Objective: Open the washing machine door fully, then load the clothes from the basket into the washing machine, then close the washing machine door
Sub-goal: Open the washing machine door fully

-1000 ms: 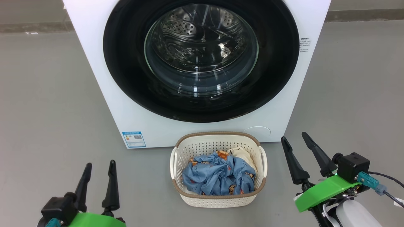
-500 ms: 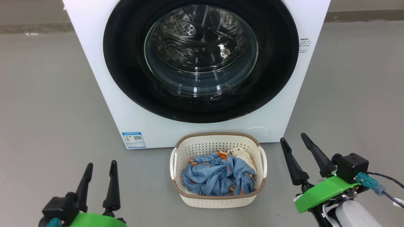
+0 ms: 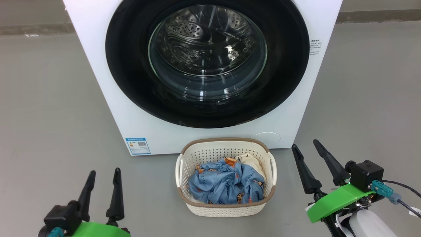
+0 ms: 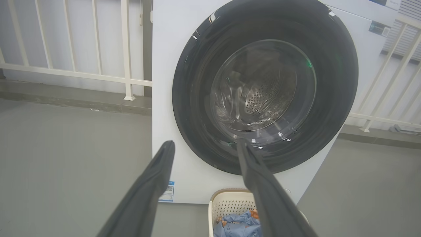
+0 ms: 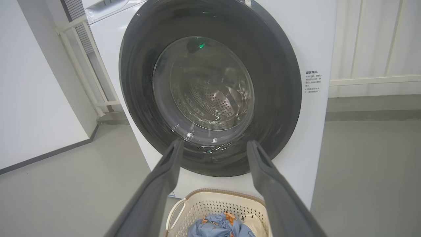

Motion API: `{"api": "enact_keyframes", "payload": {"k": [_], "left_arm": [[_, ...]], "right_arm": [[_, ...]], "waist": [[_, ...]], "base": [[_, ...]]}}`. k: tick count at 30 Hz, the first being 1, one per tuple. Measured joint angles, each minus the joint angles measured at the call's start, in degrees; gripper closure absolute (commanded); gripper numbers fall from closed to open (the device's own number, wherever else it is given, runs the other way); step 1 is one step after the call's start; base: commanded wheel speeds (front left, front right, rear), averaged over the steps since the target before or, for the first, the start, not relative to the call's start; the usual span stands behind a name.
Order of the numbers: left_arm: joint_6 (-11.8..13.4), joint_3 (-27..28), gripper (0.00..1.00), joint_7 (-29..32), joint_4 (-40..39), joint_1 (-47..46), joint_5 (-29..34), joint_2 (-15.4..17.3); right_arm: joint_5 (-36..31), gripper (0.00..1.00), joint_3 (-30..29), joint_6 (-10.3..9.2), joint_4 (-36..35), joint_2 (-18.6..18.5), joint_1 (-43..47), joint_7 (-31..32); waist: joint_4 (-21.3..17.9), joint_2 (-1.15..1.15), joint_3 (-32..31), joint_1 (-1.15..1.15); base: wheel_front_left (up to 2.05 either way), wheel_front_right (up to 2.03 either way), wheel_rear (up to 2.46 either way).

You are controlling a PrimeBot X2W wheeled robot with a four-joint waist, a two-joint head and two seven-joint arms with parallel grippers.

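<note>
Facing the washing machine door, shut flush on the washing machine, with the basket of clothes sitting on the floor just below it. Holding left gripper and right gripper low, fingers spread apart, gripping nothing. Probably needing to be hooking a finger behind the black rim's free side, not discernible here, then pulling along the hinge arc and keeping clear of the basket.

1. The washing machine door has a glossy black rim and clear, smooth glass.
2. The drum is shiny perforated metal.
3. The basket is matt perforated plastic.
4. The clothes are soft, wrinkled cloth.
</note>
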Motion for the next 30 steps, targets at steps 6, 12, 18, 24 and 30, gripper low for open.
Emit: {"api": "enact_keyframes", "payload": {"k": [6, 12, 18, 24, 30], "left_arm": [[0.18, -0.16, 0.00, 0.12, 0.00, 0.00, -0.14, 0.31], [0.18, -0.30, 0.00, 0.12, 0.00, 0.00, -0.59, 0.31], [-0.36, -0.42, 0.00, 0.11, -0.23, -0.01, -2.12, 0.18], [-0.35, -0.48, 0.00, 0.11, -0.23, -0.01, -2.13, 0.18], [-0.35, -0.78, 0.00, 0.10, -0.22, -0.01, -2.54, 0.15]], "right_arm": [[0.00, 0.00, -0.04, 0.00, 0.03, 0.18, 0.00, 0.00], [0.00, 0.00, -0.25, 0.00, 0.15, 0.24, 0.00, 0.00], [0.00, 0.00, -0.63, 0.00, 0.24, 0.16, 0.01, 0.00], [0.00, 0.00, -0.99, 0.00, 0.36, 0.15, 0.01, -0.01], [0.00, 0.00, -1.36, 0.00, 0.65, 0.16, 0.01, -0.01]], "waist": [[-0.02, 0.00, 0.09, 0.00], [-0.01, 0.00, -0.03, 0.00], [0.00, 0.00, -0.12, 0.00], [0.04, 0.00, -0.17, 0.00], [0.26, 0.00, -0.32, 0.00]], "base": [[0.79, 0.79, -1.58], [1.19, 1.19, -2.38], [1.11, 1.11, -2.22], [0.72, 0.72, -1.44], [0.26, 0.26, -0.53]]}}
